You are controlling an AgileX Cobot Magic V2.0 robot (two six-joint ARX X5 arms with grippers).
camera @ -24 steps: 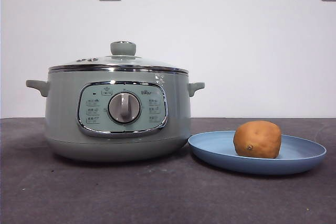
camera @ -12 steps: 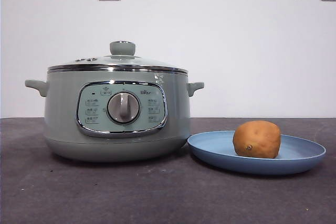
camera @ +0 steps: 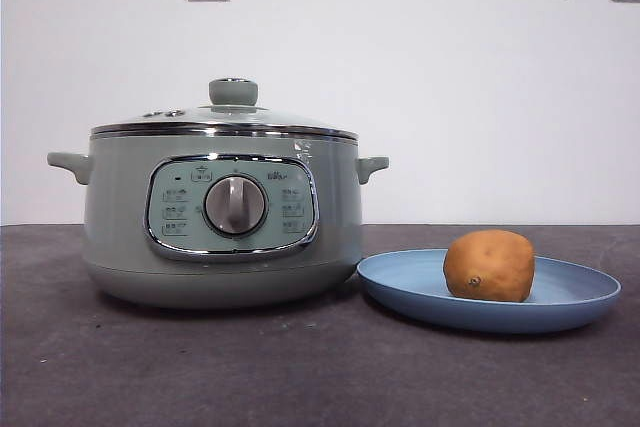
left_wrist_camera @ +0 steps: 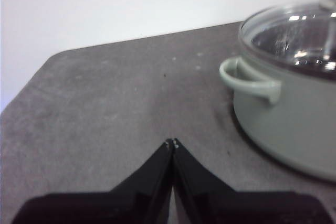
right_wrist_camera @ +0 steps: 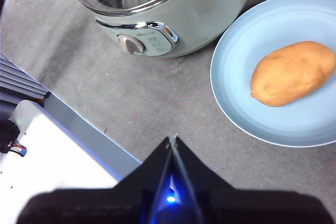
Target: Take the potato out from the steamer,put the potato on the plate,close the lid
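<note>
Potato (camera: 489, 265), firm, rounded and likely light, best gripped across its shorter width, rests on the blue plate (camera: 400, 282) at lower right. Glass lid (camera: 225, 119) sits on the steamer (camera: 120, 207). Left gripper (left_wrist_camera: 171, 142) and right gripper (right_wrist_camera: 172, 140): fingers clenched, empty.

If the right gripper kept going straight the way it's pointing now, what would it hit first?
Probably the bare dark grey table. The right gripper, jaws shut, aims down at the stretch between the pale green steamer and the round blue plate; depth is unclear, but neither seems to lie in line.
</note>
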